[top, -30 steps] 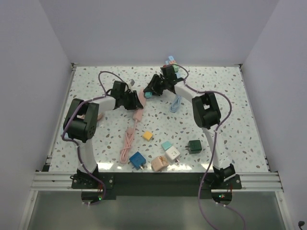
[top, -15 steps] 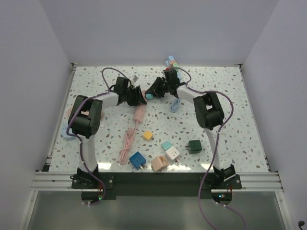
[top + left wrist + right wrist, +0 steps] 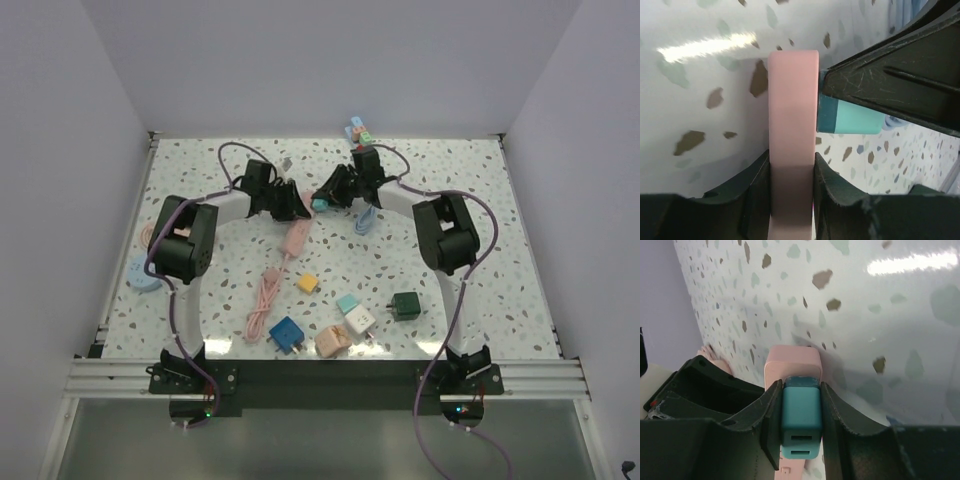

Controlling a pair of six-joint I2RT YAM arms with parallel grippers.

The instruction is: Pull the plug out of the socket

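A pink socket block (image 3: 296,234) lies at the back middle of the speckled table, its pink cable (image 3: 265,296) trailing toward the front. A teal plug (image 3: 321,203) sits in the socket's far end. My left gripper (image 3: 292,208) is shut on the socket (image 3: 792,125), whose flat sides are pressed by both fingers. From the right, my right gripper (image 3: 328,194) is shut on the plug (image 3: 800,415), which still meets the socket (image 3: 792,362) face to face. In the left wrist view the plug (image 3: 847,120) pokes out beside the socket under the right gripper's finger (image 3: 890,75).
Loose adapter cubes lie near the front: yellow (image 3: 307,283), blue (image 3: 287,333), peach (image 3: 333,341), white and teal (image 3: 354,315), dark green (image 3: 405,305). A blue cable (image 3: 367,215) lies right of the grippers. A pale blue disc (image 3: 145,273) sits at the left. Small cubes (image 3: 357,131) stand by the back wall.
Both grippers and the socket have shifted right. The right gripper has closed on the teal plug. The left gripper briefly loosened and shut again on the socket.
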